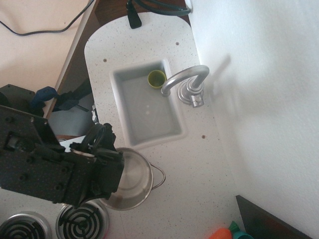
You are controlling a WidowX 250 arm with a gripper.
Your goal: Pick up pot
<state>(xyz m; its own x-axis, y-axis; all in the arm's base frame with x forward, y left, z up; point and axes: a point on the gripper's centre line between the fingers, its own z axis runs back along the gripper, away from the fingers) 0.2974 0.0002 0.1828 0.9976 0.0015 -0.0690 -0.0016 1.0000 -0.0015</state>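
Steel pot (133, 183) sits on the white speckled table (199, 164) in the lower middle of the frame, just below the sink (144, 107) and beside two coil burners (82, 221) at the lower left. Its pale brushed inside is open to view on the right half, and a thin wire loop handle (159, 175) sticks out from its right side toward the middle of the frame. The left part of the pot is covered by the black robot arm (40, 159), which reaches in from the left edge. The arm's fingers (108, 162) hang over the pot's left rim; they are dark against a dark body, and I cannot tell whether they are spread wide, set narrow, or closed on the rim. Whether they touch the pot is also unclear.

The sink is a white rectangular basin in the upper middle of the frame. A small yellow-green cup (156, 78) stands upright in its upper right corner, right under the spout of a silver faucet (187, 84) that curves over from the right. A white wall fills the right side of the frame. At the bottom right corner lie an orange and teal object (227, 233) and the edge of a dark panel (264, 219). A black cable (133, 15) comes over the top edge of the table.
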